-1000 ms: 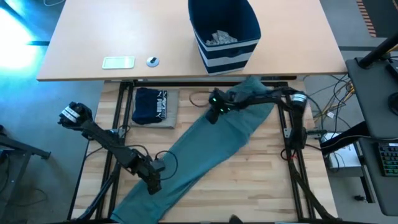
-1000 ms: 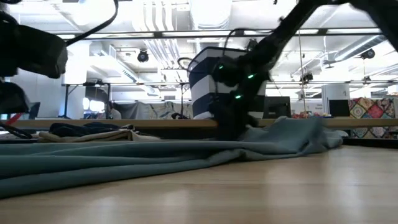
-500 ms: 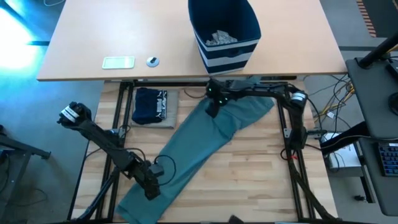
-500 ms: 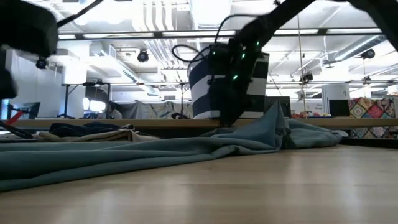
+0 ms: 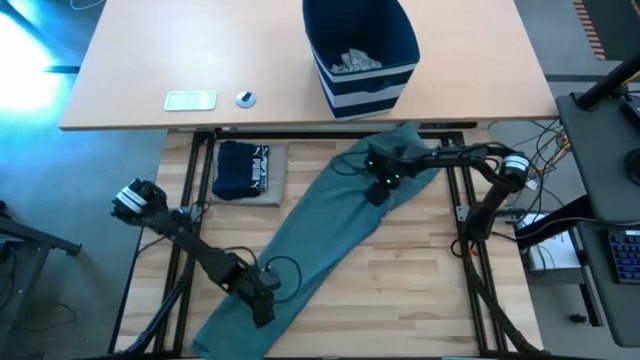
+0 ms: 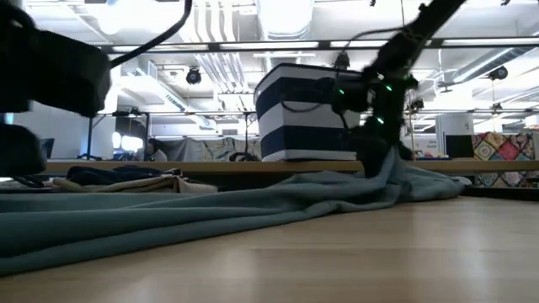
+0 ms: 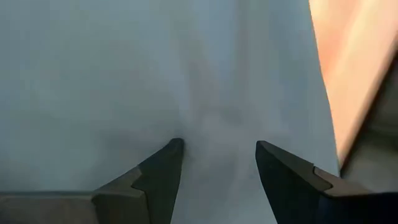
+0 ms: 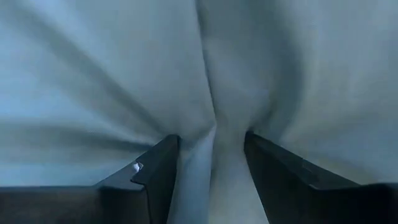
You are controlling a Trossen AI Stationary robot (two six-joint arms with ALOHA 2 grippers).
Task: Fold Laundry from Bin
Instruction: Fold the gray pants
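The large teal-green garment [image 5: 330, 235] lies spread in a long diagonal across the wooden table, from the near left to the far right. My right gripper [image 5: 377, 192] is part open at its far part. My left gripper [image 5: 263, 308] stands open over its near end, pointing down, with flat cloth [image 7: 211, 93] below the fingers. A folded navy garment with white lettering [image 5: 245, 168] rests on a beige one [image 6: 156, 183] at the far left. The striped navy bin [image 5: 360, 50] stands on the desk beyond, with small grey pieces [image 5: 352, 62] inside. My right gripper has a raised fold of the teal cloth [image 8: 208, 134] between its two parted fingers, coming from above and pointing down. Creases run toward the fingers. The cloth rises in a small peak [image 6: 383, 168] under the gripper, and the rest lies on the table. Whether my left gripper touches the cloth, I cannot tell.
A white flat device [image 5: 190, 100] and a small round object [image 5: 245, 98] lie on the far desk [image 5: 120, 80]. Bare wood [image 5: 410, 290] shows at the table's near right. Cables and equipment [image 5: 545, 240] sit past the right edge.
My right gripper went a little toward the far left, then toward the table's right and near edge, while the teal garment's far part stayed nearly in place. My left gripper moved toward the right and down over the garment's near end.
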